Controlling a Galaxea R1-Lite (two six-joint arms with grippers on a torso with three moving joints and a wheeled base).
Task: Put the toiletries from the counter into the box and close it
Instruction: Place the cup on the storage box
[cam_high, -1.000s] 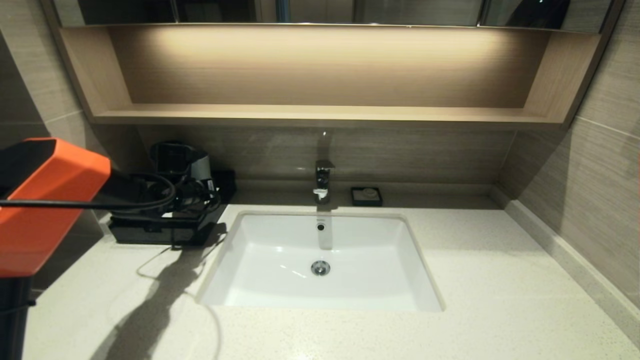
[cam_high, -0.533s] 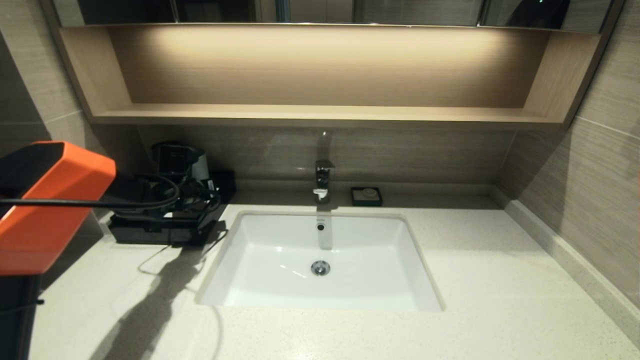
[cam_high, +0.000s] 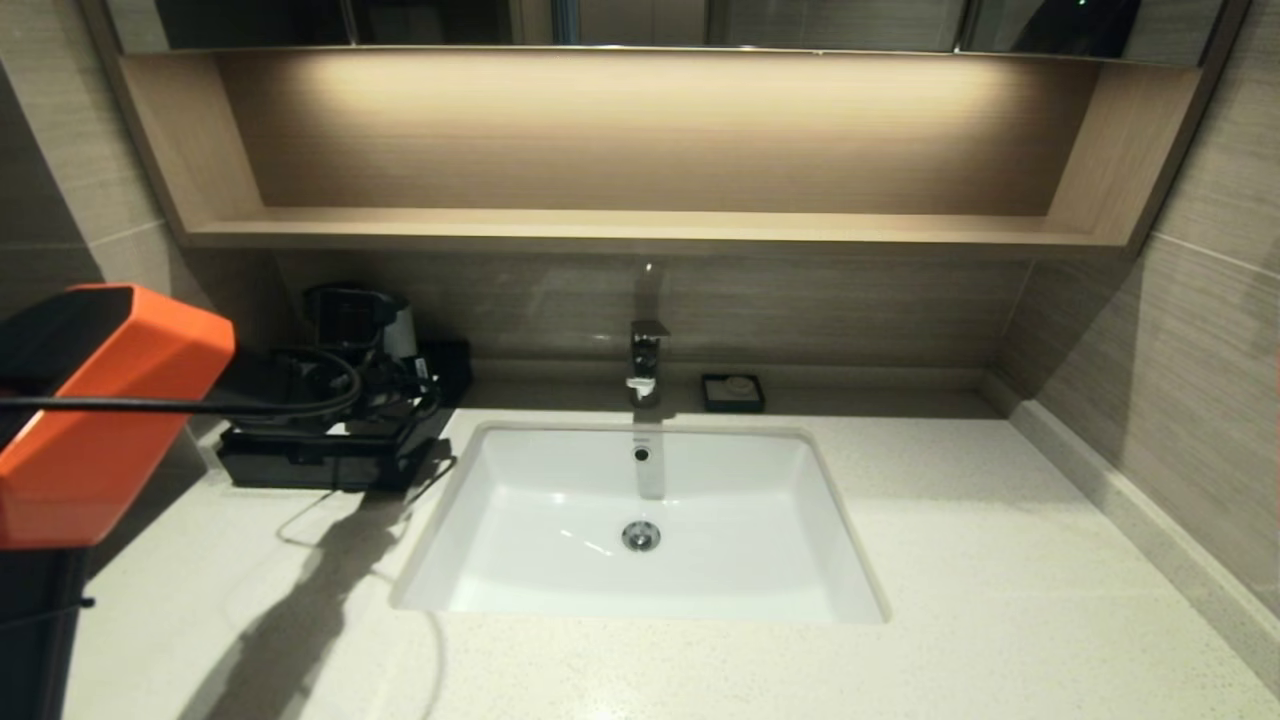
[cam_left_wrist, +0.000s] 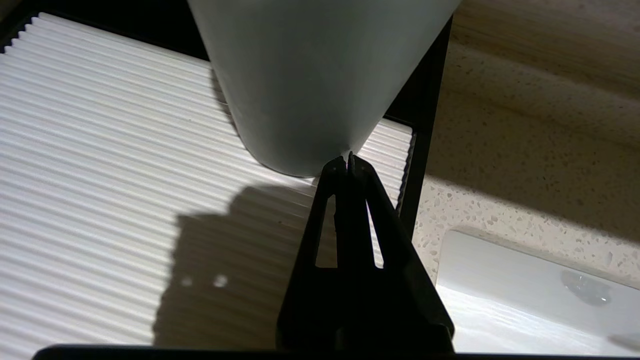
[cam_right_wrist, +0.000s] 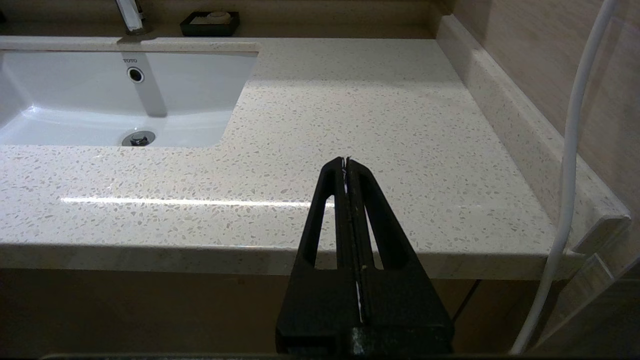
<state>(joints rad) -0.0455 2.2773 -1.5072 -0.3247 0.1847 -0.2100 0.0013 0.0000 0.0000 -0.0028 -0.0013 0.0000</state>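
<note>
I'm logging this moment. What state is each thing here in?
Box: open, white ribbed floor showing.
Cup: stands in the box.
Left tool: shut, empty, its tips at the cup's base.
Right tool: shut, empty, parked off the counter's front edge.
Tap: no water running.
Sink: empty.

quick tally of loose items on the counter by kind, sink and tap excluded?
Black box with white ribbed floor: 1
Grey cup, in the box: 1
Black soap dish: 1
Sachets: 0 in view
Total: 3
</note>
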